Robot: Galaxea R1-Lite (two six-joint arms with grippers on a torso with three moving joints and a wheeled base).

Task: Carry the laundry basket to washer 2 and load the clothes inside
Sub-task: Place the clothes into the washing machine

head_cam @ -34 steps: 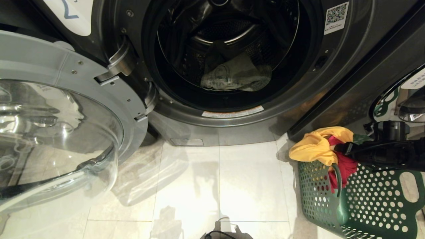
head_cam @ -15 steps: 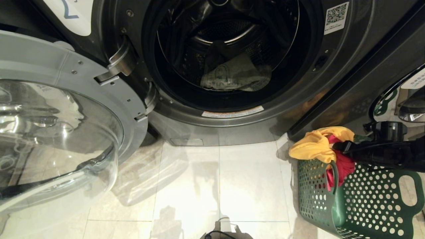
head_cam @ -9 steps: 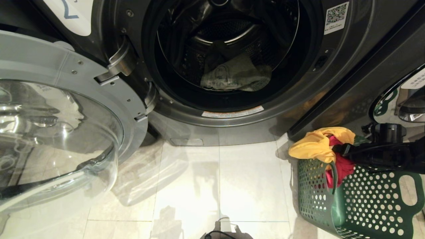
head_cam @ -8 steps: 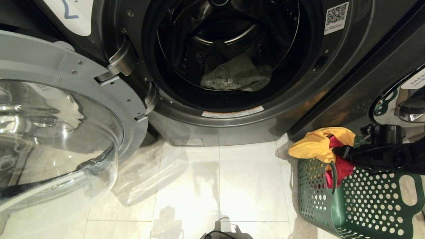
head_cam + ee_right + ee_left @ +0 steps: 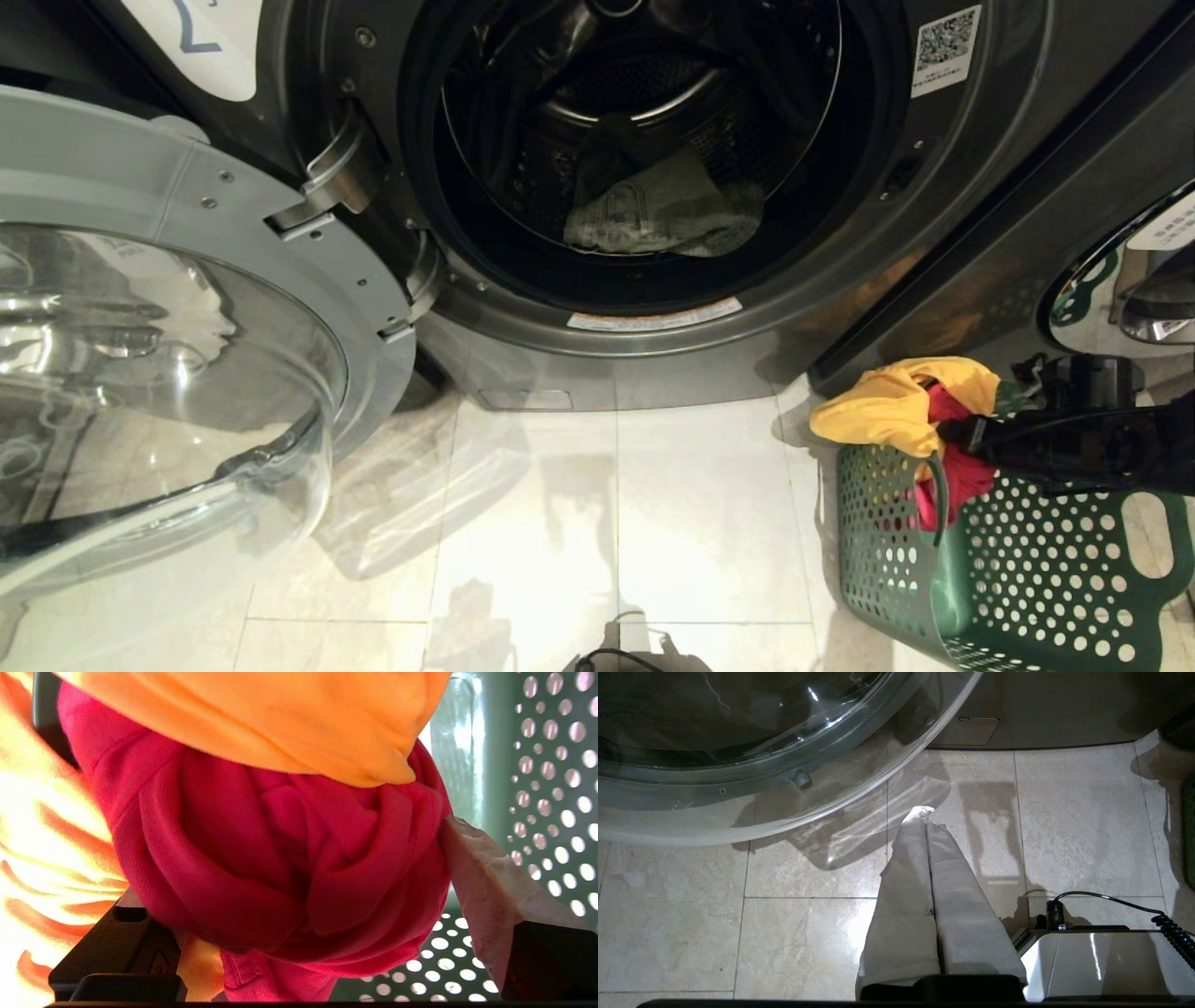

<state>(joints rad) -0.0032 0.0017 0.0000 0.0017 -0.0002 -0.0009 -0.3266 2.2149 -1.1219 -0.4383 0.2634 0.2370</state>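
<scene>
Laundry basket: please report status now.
Right gripper open, astride red-pink cloth in laundry basket. Left gripper shut, idle above floor. Trousers in washer 2; doorway unobstructed.

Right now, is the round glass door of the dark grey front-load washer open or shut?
Open. The glass door is swung out to the left, and grey-green trousers lie in the exposed drum.

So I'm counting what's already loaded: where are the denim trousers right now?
The denim trousers lie inside the drum of washer 2, seen through its open doorway at the top centre of the head view, left of the laundry basket on the floor.
</scene>
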